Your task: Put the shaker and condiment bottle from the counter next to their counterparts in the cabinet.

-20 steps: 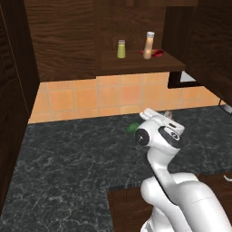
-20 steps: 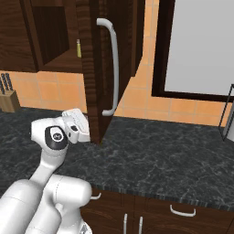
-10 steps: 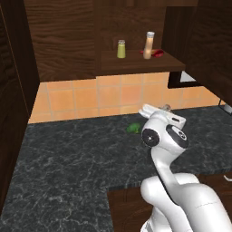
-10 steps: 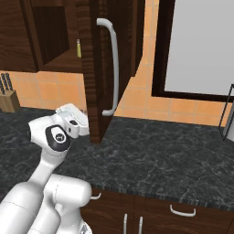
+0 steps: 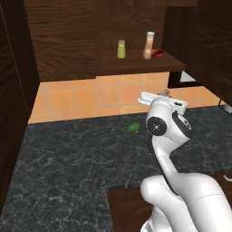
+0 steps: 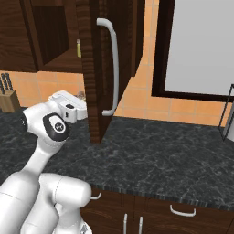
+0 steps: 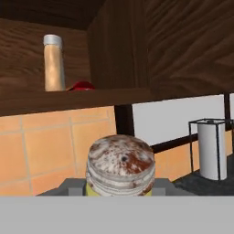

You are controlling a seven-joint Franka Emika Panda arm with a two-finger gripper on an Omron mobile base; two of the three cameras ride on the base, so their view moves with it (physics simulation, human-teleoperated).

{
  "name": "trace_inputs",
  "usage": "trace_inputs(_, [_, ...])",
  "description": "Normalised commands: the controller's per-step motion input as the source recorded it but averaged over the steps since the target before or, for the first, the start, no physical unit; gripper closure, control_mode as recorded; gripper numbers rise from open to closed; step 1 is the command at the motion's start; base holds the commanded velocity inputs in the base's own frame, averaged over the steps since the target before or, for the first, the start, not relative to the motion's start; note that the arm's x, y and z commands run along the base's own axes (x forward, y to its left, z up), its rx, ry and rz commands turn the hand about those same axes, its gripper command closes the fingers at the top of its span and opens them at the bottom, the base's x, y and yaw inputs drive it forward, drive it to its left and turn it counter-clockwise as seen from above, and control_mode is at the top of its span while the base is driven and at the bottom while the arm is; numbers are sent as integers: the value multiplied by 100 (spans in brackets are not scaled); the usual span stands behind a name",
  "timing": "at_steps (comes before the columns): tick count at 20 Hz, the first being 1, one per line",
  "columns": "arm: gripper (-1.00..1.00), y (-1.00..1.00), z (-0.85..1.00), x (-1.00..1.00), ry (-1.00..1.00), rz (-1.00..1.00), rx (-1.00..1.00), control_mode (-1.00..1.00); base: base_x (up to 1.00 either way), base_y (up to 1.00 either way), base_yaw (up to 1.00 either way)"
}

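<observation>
My gripper (image 5: 165, 95) is shut on the yellow-green shaker (image 7: 120, 165), whose grey speckled cap faces the hand camera. It hangs above the black counter (image 5: 68, 149), below and to the right of the cabinet shelf (image 5: 136, 63). On that shelf stand the matching shaker (image 5: 121, 49) and, to its right, the peach condiment bottle (image 5: 148, 45), with the red bottle (image 5: 157, 53) lying beside it. In the hand view the peach bottle (image 7: 54, 64) and the red bottle (image 7: 82, 86) sit up and to the left. The gripper (image 6: 80, 97) is just left of the open door.
The open cabinet door (image 6: 93, 68) with its white handle (image 6: 112, 68) juts out right of the hand. A green leafy lump (image 5: 133, 128) lies on the counter by the tiled wall. A paper towel holder (image 7: 210, 148) stands at the right, a knife block (image 6: 9, 93) at the left.
The arm has lifted the held shaker upward and a little to the left, closer to the shelf. The things on the shelf have not moved.
</observation>
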Motion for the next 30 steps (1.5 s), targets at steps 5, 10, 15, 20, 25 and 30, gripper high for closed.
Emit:
trace_inputs(5, [100,32,54,0,0,9,-4,-100,0,0,0])
trace_inputs(10, [100,26,45,-2,0,10,-2,-100,0,0,0])
trace_inputs(15, [100,19,47,-1,0,4,0,-100,0,0,0])
trace_inputs(20, [100,25,28,-3,0,0,0,-100,0,0,0])
trace_inputs(25, [100,15,37,0,0,0,0,-100,0,0,0])
trace_inputs(30, [100,3,29,0,0,1,0,-100,0,0,0])
